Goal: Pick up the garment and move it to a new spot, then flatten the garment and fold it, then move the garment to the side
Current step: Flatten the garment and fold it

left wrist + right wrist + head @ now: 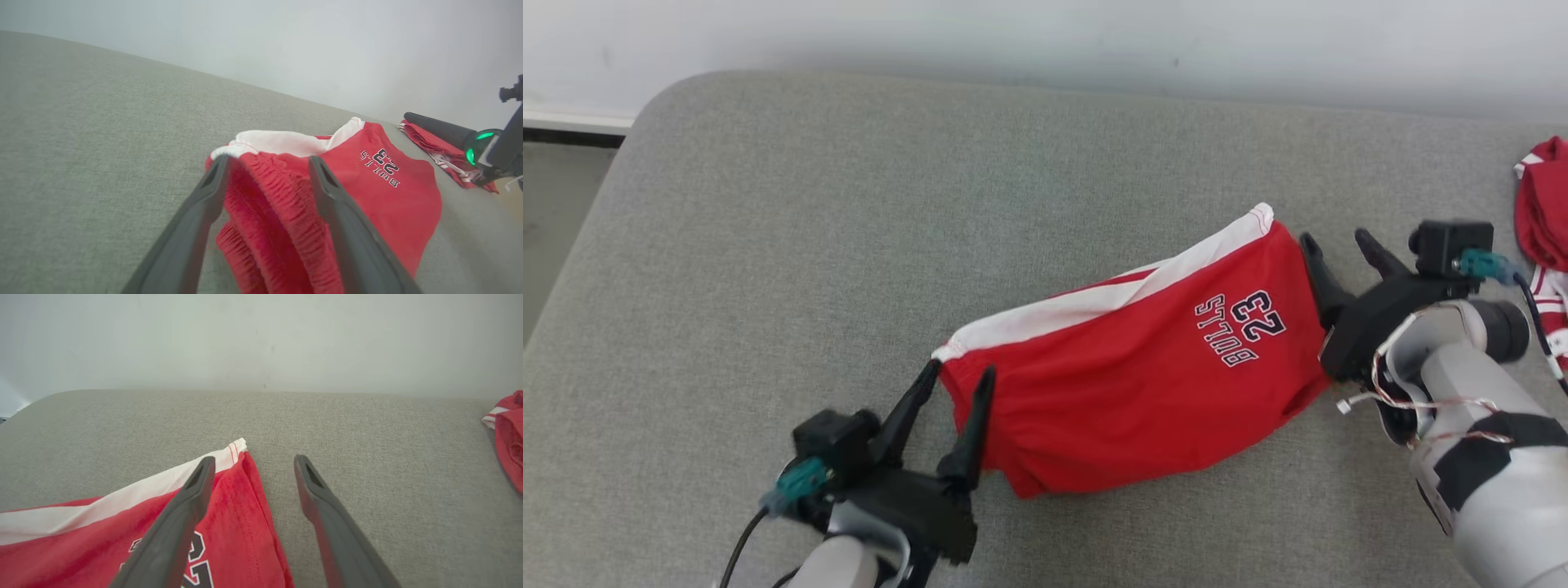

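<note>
nearest, at the near left, the left gripper [960, 374] stands with its jaws spread and grips nothing. the gathered elastic waistband [278, 192] of the red shorts [1143, 384] sits bunched between its two fingers and looks to be touching them. if the arm pulls away at an angle, a finger could likely hook that elastic and drag the shorts out of place or flip the waist over.

the shorts lie across the middle of the grey cushioned surface [809, 245], slanting from near left to far right, with the "bulls 23" print [1241, 327] facing up and a white side stripe along the far edge. the waist end stands up puffy rather than flat. folding now would probably trap creases and leave a crooked stack.

at the right end, the right gripper [1336, 238] is likewise spread and holds nothing, with one finger over the hem [245, 473] and the other over bare cushion. lowering there could shove the hem into a ridge.

farther right, a second red garment [1543, 212] lies near the edge. moving the shorts to that side risks tangling the two.
</note>
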`<state>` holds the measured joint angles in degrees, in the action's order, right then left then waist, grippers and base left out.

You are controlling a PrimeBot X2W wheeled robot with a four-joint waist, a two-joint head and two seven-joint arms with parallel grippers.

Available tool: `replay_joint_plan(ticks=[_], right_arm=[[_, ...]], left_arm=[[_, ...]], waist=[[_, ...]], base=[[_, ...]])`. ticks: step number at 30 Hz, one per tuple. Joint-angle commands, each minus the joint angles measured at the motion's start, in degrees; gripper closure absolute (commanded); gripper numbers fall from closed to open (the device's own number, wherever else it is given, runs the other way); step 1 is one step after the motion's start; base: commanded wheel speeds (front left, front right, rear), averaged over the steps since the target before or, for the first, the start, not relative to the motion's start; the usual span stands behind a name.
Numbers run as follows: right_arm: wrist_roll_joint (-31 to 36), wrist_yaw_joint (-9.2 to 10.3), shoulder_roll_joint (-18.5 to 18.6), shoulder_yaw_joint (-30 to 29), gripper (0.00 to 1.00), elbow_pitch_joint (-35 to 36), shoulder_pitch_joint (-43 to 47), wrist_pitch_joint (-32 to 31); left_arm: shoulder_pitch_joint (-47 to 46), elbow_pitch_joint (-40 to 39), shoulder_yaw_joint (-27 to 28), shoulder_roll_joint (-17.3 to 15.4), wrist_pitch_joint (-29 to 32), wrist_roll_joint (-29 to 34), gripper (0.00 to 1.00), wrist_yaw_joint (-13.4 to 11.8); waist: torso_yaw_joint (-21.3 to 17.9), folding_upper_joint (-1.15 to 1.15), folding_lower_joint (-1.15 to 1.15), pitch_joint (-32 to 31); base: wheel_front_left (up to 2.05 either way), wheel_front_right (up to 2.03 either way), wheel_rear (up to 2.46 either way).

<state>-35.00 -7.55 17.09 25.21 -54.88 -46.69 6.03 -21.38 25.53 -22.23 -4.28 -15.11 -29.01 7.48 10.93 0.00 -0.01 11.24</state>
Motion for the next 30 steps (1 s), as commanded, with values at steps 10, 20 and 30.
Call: replay_joint_plan(ticks=[10,20,30], right_arm=[[-5.2,0.12,2.4,4.2,0.0,-1.7,5.6,-0.1],[-8.6,0.12,0.5,6.2,1.0,-6.5,6.5,-1.9],[-14.5,0.13,4.3,6.2,1.0,-4.3,13.2,1.7]], left_arm=[[10.7,-11.8,9.9,-1.4,0.0,5.5,0.0,-1.9],[14.5,-18.0,18.4,0.5,0.0,11.3,0.0,-1.6],[18.8,-18.0,21.3,1.1,0.0,14.7,0.0,-1.0]], waist=[[1.8,0.0,0.01,-0.9],[2.5,0.0,0.01,-1.1],[-2.4,0.0,0.01,-7.4]], base=[[0.0,0.0,0.0],[0.0,0.0,0.0],[0.0,0.0,0.0]])
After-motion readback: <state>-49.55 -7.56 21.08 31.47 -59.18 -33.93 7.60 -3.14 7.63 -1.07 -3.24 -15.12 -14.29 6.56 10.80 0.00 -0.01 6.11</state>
